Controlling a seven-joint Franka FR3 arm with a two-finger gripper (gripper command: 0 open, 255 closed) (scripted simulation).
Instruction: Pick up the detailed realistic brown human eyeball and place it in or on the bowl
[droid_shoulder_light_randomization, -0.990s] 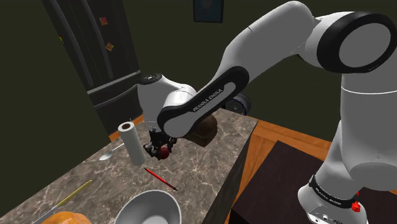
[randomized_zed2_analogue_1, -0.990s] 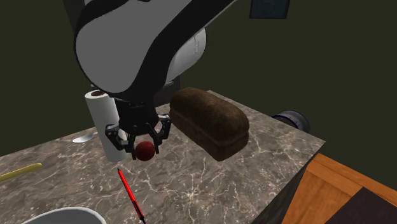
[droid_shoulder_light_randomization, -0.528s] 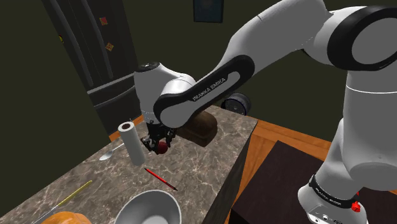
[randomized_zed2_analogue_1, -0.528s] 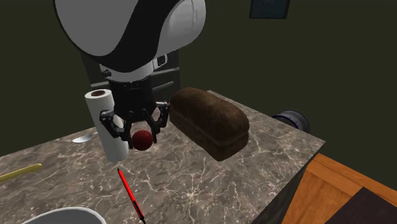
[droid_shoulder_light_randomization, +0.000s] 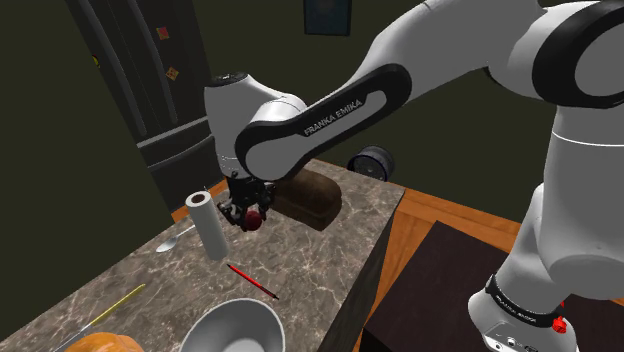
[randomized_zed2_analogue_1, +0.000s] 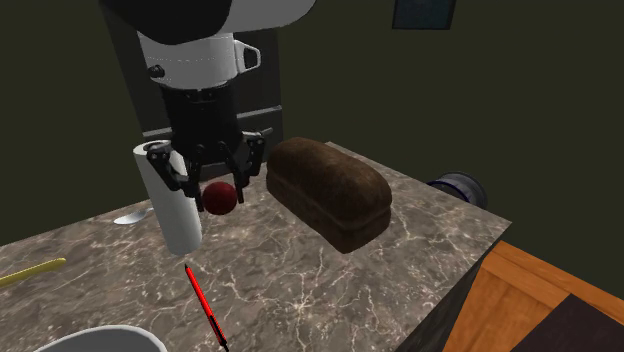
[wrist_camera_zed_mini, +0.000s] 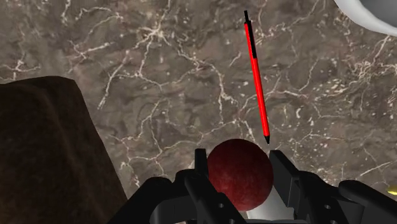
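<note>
A dark red ball, the eyeball (randomized_zed2_analogue_1: 221, 197) (droid_shoulder_light_randomization: 254, 219) (wrist_camera_zed_mini: 240, 172), hangs above the marble counter with my black gripper (randomized_zed2_analogue_1: 212, 192) (droid_shoulder_light_randomization: 250, 216) (wrist_camera_zed_mini: 238, 173) shut on it. It is held beside the white paper roll (randomized_zed2_analogue_1: 172, 204) (droid_shoulder_light_randomization: 207, 224) and in front of the brown loaf (randomized_zed2_analogue_1: 332, 190) (droid_shoulder_light_randomization: 312, 198). The white bowl (droid_shoulder_light_randomization: 232, 329) (randomized_zed2_analogue_1: 104, 340) (wrist_camera_zed_mini: 372, 13) sits at the counter's near end, well below and away from the gripper.
A red pen (randomized_zed2_analogue_1: 205, 305) (droid_shoulder_light_randomization: 251, 282) (wrist_camera_zed_mini: 256, 74) lies on the counter (randomized_zed2_analogue_1: 330, 290) between gripper and bowl. A spoon (droid_shoulder_light_randomization: 173, 240), a yellow stick (droid_shoulder_light_randomization: 105, 313) and an orange thing (droid_shoulder_light_randomization: 100, 343) lie toward the shoulder view's left. A dark round object (droid_shoulder_light_randomization: 372, 162) sits behind the loaf.
The gripper has risen with the eyeball, lifting it higher above the counter and slightly toward the paper roll. Nothing else moved.
</note>
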